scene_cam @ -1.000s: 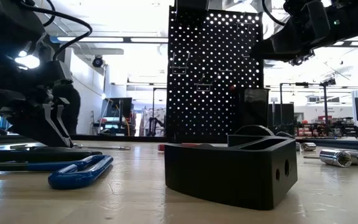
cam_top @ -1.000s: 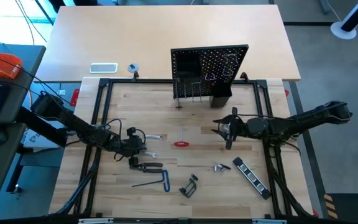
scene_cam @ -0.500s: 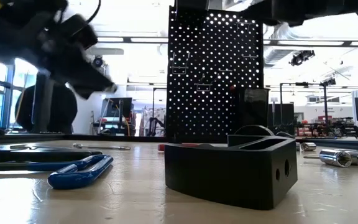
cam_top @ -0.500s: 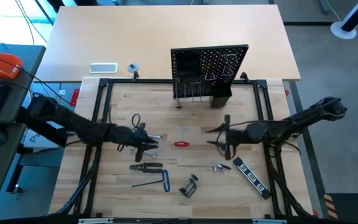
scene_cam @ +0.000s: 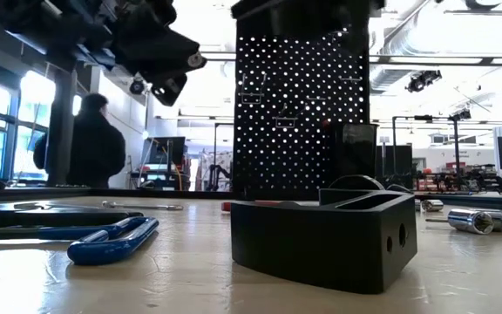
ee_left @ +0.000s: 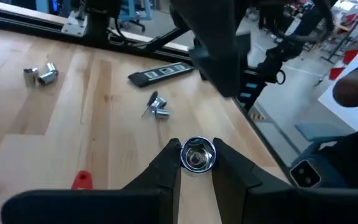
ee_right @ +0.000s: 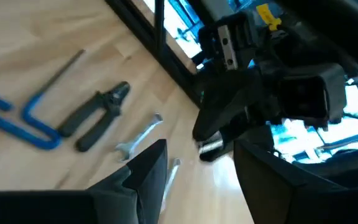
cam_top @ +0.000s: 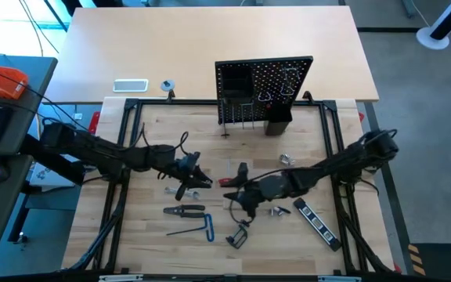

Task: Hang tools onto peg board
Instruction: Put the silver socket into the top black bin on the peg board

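From above, the left arm reaches in from the left over the worktop (cam_top: 155, 125), its left gripper (cam_top: 196, 177) mid-table; the right arm stretches across from the right, its right gripper (cam_top: 237, 190) just beside it. The peg board (cam_top: 263, 90) stands upright at the far edge; pliers (cam_top: 185, 210), a blue-handled hex key (cam_top: 194, 229), a black clamp (cam_top: 239, 234) and a striped bar (cam_top: 316, 222) lie on the near side. At table height, the clamp (scene_cam: 325, 238) fills the foreground before the board. The left wrist view shows the fingers (ee_left: 166, 168) clenched on a silver socket (ee_left: 197, 155). The right wrist view shows its fingers (ee_right: 146, 165) spread, holding nothing, over a wrench (ee_right: 138, 137).
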{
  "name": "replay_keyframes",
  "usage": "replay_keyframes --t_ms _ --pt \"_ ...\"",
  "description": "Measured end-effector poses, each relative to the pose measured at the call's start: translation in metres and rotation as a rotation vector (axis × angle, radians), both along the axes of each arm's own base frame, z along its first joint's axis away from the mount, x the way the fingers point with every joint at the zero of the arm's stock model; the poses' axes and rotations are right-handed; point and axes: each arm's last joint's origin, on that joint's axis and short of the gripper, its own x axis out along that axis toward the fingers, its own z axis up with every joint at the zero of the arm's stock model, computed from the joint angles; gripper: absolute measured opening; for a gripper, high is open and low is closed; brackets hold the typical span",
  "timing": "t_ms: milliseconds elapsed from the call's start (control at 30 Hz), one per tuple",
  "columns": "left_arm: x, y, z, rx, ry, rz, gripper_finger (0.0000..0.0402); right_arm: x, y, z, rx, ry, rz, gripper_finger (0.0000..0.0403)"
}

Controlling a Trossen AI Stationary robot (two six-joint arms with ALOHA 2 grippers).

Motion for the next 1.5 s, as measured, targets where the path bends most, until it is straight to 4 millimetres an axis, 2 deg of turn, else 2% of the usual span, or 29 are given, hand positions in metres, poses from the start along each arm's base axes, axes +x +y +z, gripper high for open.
replay_keyframes --t_ms 233,567,867,1000,1267,1500 --pt "0.008 -0.002 0.001 -0.016 -0.031 -0.057 0.0052 0.024 0.002 0.000 -0.018 -0.007 -0.013 0.0181" --pt "0.018 -0.005 0.000 -0.050 -0.046 -0.110 0.0052 0.030 -0.007 -0.003 0.094 0.012 0.023 0.0181" --pt "0.024 -0.006 0.001 -0.061 -0.040 -0.145 0.0052 0.033 -0.010 -0.009 0.093 0.035 0.010 0.0179" --pt "0.025 -0.006 0.002 -0.063 -0.034 -0.147 0.0052 0.033 -0.011 -0.010 0.086 0.038 0.005 0.0156" --pt "0.025 -0.006 0.002 -0.086 -0.025 -0.152 0.0052 0.033 -0.010 -0.011 0.066 0.047 0.020 0.0081" --pt "0.025 -0.006 0.002 -0.098 -0.021 -0.149 0.0054 0.033 -0.010 -0.011 0.077 0.047 0.015 0.0076"
